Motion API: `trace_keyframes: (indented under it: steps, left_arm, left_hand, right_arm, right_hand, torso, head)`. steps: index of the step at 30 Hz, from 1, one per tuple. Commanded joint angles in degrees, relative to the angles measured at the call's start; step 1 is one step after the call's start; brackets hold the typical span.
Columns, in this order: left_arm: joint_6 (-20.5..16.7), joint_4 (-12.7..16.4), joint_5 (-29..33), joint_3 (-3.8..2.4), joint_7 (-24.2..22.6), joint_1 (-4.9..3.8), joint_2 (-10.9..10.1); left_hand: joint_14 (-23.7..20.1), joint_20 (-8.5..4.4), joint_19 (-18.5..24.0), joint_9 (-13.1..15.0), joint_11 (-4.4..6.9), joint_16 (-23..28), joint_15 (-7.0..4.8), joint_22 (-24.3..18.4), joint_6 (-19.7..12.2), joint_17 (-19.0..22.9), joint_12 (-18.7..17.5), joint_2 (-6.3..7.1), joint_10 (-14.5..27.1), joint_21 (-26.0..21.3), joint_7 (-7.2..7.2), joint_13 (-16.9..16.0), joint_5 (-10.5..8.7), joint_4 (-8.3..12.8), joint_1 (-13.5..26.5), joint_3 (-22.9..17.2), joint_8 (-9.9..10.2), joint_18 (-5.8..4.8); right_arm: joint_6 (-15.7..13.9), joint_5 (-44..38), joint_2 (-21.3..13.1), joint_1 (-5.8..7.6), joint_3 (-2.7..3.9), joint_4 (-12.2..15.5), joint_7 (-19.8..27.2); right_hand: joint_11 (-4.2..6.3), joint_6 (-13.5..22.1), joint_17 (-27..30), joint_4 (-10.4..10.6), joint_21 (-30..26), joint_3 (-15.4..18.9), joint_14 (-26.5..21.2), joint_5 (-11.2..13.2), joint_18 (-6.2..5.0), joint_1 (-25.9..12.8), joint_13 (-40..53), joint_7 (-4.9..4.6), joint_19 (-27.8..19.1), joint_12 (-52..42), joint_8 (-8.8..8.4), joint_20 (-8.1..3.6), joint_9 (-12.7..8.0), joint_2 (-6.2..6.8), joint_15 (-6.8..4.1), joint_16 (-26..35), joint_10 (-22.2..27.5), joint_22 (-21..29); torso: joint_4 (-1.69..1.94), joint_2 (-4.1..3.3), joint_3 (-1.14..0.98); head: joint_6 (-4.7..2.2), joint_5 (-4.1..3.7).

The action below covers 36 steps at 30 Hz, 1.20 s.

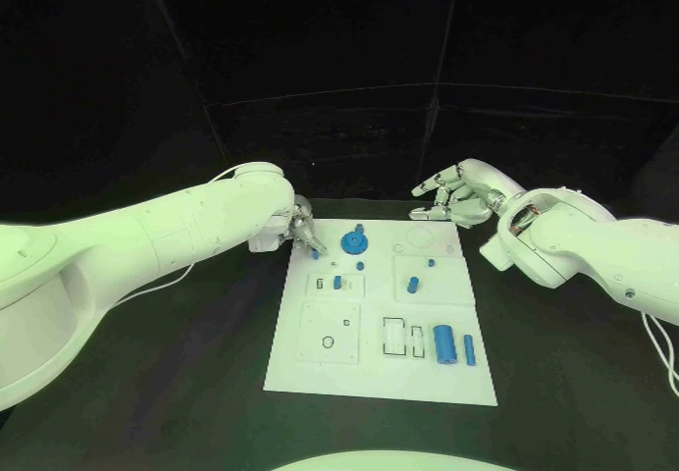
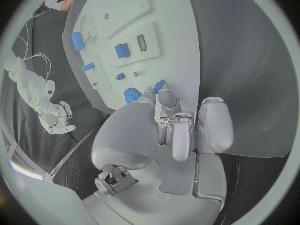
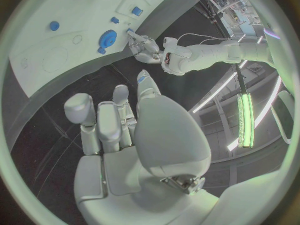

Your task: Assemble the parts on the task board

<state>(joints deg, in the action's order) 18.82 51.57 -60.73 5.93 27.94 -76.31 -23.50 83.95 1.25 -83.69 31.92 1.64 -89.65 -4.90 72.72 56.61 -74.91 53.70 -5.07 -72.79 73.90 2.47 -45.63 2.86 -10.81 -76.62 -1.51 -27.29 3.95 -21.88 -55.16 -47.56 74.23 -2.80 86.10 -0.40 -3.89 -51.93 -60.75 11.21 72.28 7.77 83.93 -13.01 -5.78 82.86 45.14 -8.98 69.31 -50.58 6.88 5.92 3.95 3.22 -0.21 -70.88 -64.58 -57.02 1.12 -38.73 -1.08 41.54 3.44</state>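
The white task board (image 1: 371, 378) lies in the middle of the table. My left hand (image 1: 300, 235) hovers at its far left corner and pinches a small blue part (image 1: 314, 253) at its fingertips. The left wrist view shows that part (image 2: 159, 86) between the thumb and a finger of the left hand (image 2: 169, 135), just beside a round blue gear (image 2: 132, 95). The gear (image 1: 355, 241) sits on the board's far end. My right hand (image 1: 455, 193) hangs beyond the board's far right corner, fingers apart and holding nothing. Its fingers (image 3: 119, 115) point out over the dark table.
More blue parts lie on the board: a short peg (image 1: 412, 286), a thick cylinder (image 1: 447, 344) with a thin one (image 1: 468, 348) beside it, and small pieces (image 1: 362, 265). White blocks with recesses (image 1: 330, 333) cover the board's left half. Black table surrounds the board.
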Motion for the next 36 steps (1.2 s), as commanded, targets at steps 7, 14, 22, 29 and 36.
trace_keyframes:
  steps: [7,14,22,29,36]
  left_arm:
    - [-1.25,0.3,0.66,0.0,-1.67,-0.08,-0.48]
    - [-4.66,2.61,4.21,-0.01,-2.72,-0.22,-2.59]
    - [-8.57,8.26,9.48,0.02,-2.48,-0.49,-6.63]
    - [-13.05,16.06,13.01,0.25,-1.48,-0.49,-11.33]
    - [-16.68,22.36,11.16,1.71,-1.68,-0.26,-15.21]
  left_hand:
    - [6.05,-0.34,-0.34,0.58,0.4,-0.35,-0.43,0.26,-0.71,-15.09,-0.46,-1.39,-0.28,0.33,-0.45,0.54,0.0,3.24,-4.71,-4.91,-0.41,0.15]
    - [6.05,-0.32,-0.34,1.36,0.28,-0.35,-0.34,0.37,-1.12,-15.09,-0.28,0.97,-0.75,0.22,-0.16,0.27,-0.07,4.61,-4.64,-12.0,-1.11,0.17]
    - [6.05,-0.16,-0.53,2.51,0.43,-0.35,-0.24,0.82,-1.03,-15.09,0.06,6.34,-1.73,0.3,-0.18,0.36,0.46,5.79,-0.3,-24.72,-2.38,0.12]
    - [6.05,-0.24,-0.66,3.55,0.44,-0.35,-0.37,1.15,-1.02,-15.09,0.55,9.28,-2.41,0.3,-0.38,0.31,0.51,6.95,4.08,-32.77,-3.6,0.09]
    - [6.05,-0.27,-0.74,3.76,0.51,-0.35,-0.41,1.32,-0.94,-15.09,0.74,9.6,-2.61,0.43,-0.47,0.22,0.57,7.34,4.4,-33.51,-3.89,0.06]
  right_arm:
    - [0.13,0.13,0.11,0.12,0.04,-0.06,0.34]
    - [0.11,0.13,0.03,0.12,0.04,-0.21,0.32]
    - [0.15,0.13,-0.13,0.12,0.04,-0.33,0.27]
    - [0.23,0.13,-0.15,0.12,0.03,-0.43,0.25]
    - [0.33,0.14,-0.1,0.12,0.03,-0.67,0.24]
  right_hand:
    - [-0.01,0.23,-0.06,0.37,-0.25,-0.09,0.15,-0.34,-1.12,-0.25,-0.03,-0.02,0.04,0.0,0.22,-0.11,-0.02,-0.34,-0.31,0.17,0.43,0.06]
    - [-0.01,0.23,-0.06,0.37,-0.25,-0.09,0.15,-0.34,-1.12,-0.25,-0.03,-0.02,0.04,0.0,0.22,-0.11,-0.02,-0.34,-0.31,0.17,0.43,0.06]
    - [-0.01,0.23,-0.06,0.37,-0.25,-0.09,0.15,-0.34,-1.12,-0.25,-0.03,-0.02,0.04,0.0,0.22,-0.11,-0.02,-0.34,-0.31,0.17,0.43,0.06]
    - [0.01,0.21,-0.1,0.41,-0.27,-0.11,0.18,-0.45,-1.12,-0.16,0.1,-0.01,0.09,-0.2,0.26,-0.12,-0.02,-0.4,-0.32,0.18,0.31,0.05]
    - [0.01,0.21,-0.1,0.41,-0.27,-0.11,0.18,-0.45,-1.12,-0.16,0.1,-0.01,0.09,-0.2,0.26,-0.12,-0.02,-0.4,-0.32,0.18,0.31,0.05]
  torso:
    - [0.0,0.01,-0.01]
    - [0.08,0.06,-0.07]
    - [0.18,0.12,-0.09]
    - [0.51,0.28,-0.17]
    - [0.48,0.34,-0.11]
  head:
    - [0.14,0.01]
    - [0.18,0.1]
    - [0.19,0.25]
    - [0.22,0.33]
    - [0.21,0.58]
